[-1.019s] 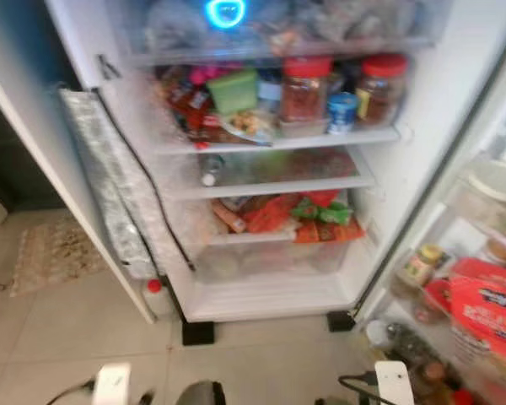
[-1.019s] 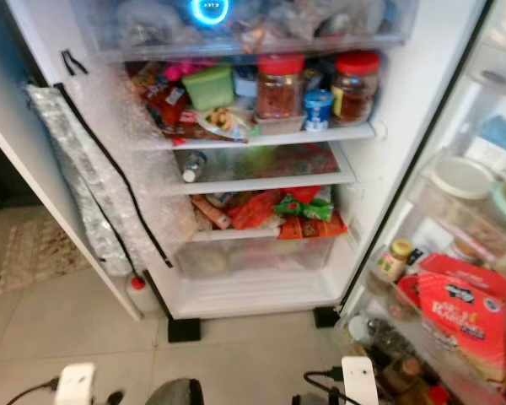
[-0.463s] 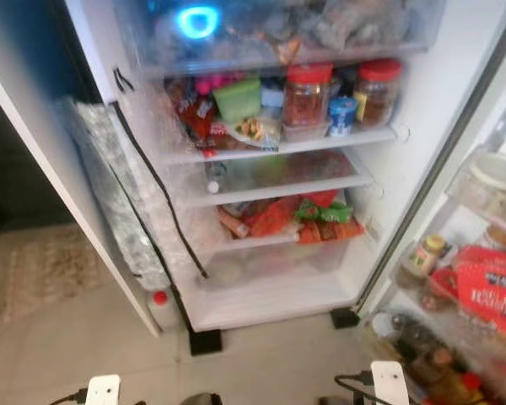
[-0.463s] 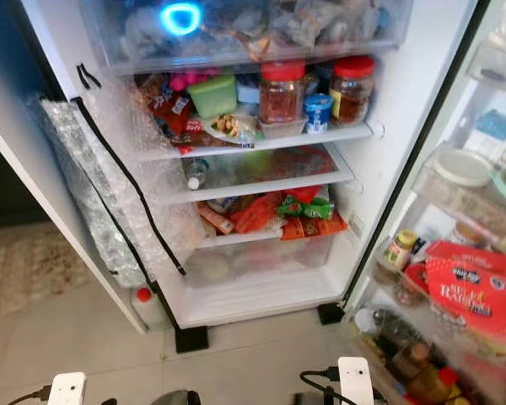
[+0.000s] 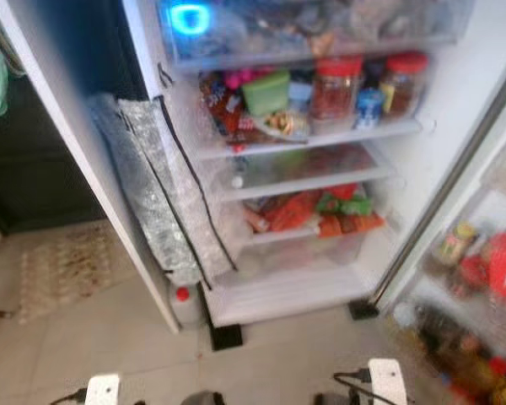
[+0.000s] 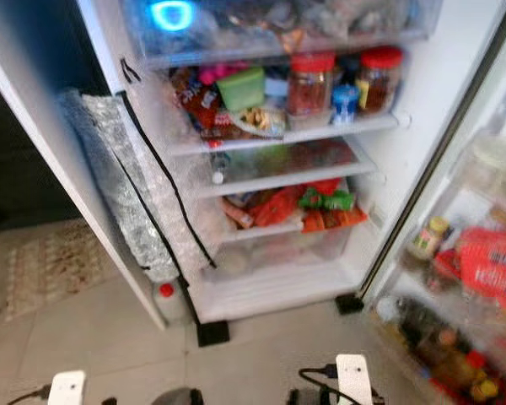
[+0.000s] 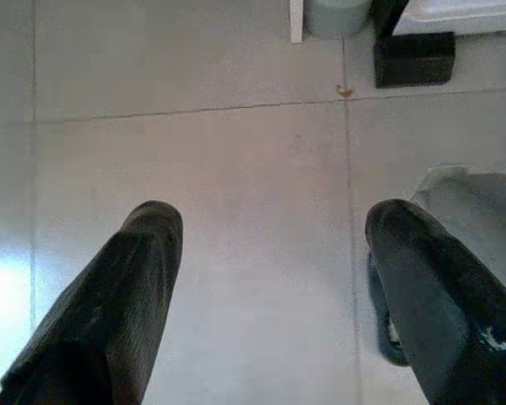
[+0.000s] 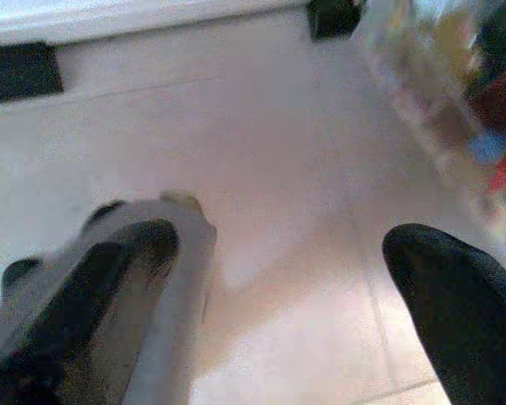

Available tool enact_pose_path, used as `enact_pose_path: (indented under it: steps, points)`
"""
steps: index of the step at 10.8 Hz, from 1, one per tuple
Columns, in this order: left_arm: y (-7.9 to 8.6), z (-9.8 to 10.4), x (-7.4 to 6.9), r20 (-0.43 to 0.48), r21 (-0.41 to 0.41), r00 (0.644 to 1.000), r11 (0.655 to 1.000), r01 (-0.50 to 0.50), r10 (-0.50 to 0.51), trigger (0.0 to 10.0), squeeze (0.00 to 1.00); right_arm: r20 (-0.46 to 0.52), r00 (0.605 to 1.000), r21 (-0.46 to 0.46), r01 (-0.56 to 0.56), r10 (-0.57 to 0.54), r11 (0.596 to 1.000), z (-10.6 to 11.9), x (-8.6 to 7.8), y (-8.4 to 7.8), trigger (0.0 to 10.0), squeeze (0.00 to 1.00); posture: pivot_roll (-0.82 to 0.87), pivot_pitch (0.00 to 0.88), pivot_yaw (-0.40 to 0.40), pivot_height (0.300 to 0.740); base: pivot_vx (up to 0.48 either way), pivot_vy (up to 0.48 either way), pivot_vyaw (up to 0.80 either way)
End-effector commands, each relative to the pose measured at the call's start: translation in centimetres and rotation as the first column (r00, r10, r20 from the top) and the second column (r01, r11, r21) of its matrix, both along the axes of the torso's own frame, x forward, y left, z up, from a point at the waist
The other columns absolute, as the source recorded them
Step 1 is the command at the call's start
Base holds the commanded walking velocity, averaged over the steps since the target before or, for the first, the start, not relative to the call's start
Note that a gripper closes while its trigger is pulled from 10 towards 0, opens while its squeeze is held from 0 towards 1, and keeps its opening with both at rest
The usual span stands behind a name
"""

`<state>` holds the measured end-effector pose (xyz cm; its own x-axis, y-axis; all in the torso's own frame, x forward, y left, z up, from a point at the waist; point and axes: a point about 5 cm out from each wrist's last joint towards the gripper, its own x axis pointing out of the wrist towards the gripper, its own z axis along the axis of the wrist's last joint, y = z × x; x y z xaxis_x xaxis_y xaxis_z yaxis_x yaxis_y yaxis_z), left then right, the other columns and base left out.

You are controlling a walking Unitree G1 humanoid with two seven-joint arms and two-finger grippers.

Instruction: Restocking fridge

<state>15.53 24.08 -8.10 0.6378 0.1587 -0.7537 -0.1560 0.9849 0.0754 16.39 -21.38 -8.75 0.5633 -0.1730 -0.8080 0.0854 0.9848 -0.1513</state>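
Though blurred, door shelf [image 6: 481, 278] contents unreadable.

Your left gripper [image 7: 270, 253] has two long black fingers [image 7: 118, 295], matte and blunt, rounded at the tips and widening toward the wrist; one carries small pale scuff marks near its base. Your right gripper [image 8: 278, 270] shows the same pair of thick black fingers [image 8: 455, 295], blurred at the edges. On each arm you can see a small white block [image 6: 352, 380], rectangular with a dark spot on its face, and a thin black cable [image 6: 314, 372] curling from it.
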Motion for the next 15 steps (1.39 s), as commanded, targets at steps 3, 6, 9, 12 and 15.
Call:
enact_pose_path:
  steps: [3,6,9,12,15]
  points:
    - [0.18,-0.1,-0.27,-0.015,0.0,1.0,1.0,-0.003,0.003,10.0,0.0,-0.031,0.999,0.01,0.015,-0.015,1.0,-0.3,-0.63,-0.05,10.0,0.0,-0.06,0.033,0.062,0.653,0.0,0.316,0.0]
    - [0.14,-0.09,-0.2,-0.016,0.0,1.0,1.0,-0.002,0.002,10.0,0.0,-0.035,0.999,0.016,0.013,-0.012,1.0,-0.29,-0.6,-0.07,10.0,0.0,-0.06,0.038,0.064,0.653,0.0,0.316,0.0]
    - [0.08,-0.05,-0.05,-0.012,-0.001,1.0,1.0,-0.001,0.001,10.0,0.0,-0.037,0.999,0.02,0.011,-0.01,1.0,-0.29,-0.57,-0.05,10.0,0.0,-0.05,0.037,0.062,0.653,0.0,0.317,0.0]
    - [0.05,-0.08,-0.09,-0.015,-0.002,1.0,1.0,-0.001,0.001,10.0,0.0,-0.04,0.999,0.022,0.009,-0.008,1.0,-0.31,-0.6,-0.06,10.0,0.0,-0.05,0.04,0.063,0.653,0.0,0.316,0.0]
    - [-0.23,-0.16,-0.12,-0.016,-0.016,1.0,1.0,0.008,-0.008,10.0,0.0,-0.042,0.999,0.034,0.008,-0.007,0.999,-0.33,-0.63,-0.03,10.0,0.0,-0.05,0.041,0.063,0.653,0.0,0.094,0.0]
